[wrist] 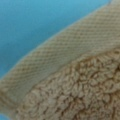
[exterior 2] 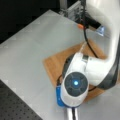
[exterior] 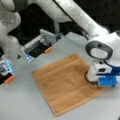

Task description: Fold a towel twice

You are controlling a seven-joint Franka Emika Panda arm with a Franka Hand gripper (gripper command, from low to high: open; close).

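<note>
The towel [exterior: 62, 82] is orange-brown and lies spread flat on the grey table [exterior: 22, 105], with a band stripe near its far edge and another near its near edge. My gripper [exterior: 97, 83] is down at the towel's right edge in a front view, its fingers hidden under the white and blue hand. In a front view the wrist covers the middle of the towel [exterior 2: 53, 65] and hides the gripper. The wrist view shows at very close range the towel's woven band [wrist: 62, 50] and its terry pile [wrist: 82, 92].
A metal fixture with an orange tab [exterior: 47, 50] stands at the table's far side, and another orange tab [exterior: 10, 79] sits at the left by the robot base [exterior: 10, 37]. A black cable [exterior 2: 86, 37] hangs along the arm. A black perforated board [exterior 2: 15, 107] borders the table.
</note>
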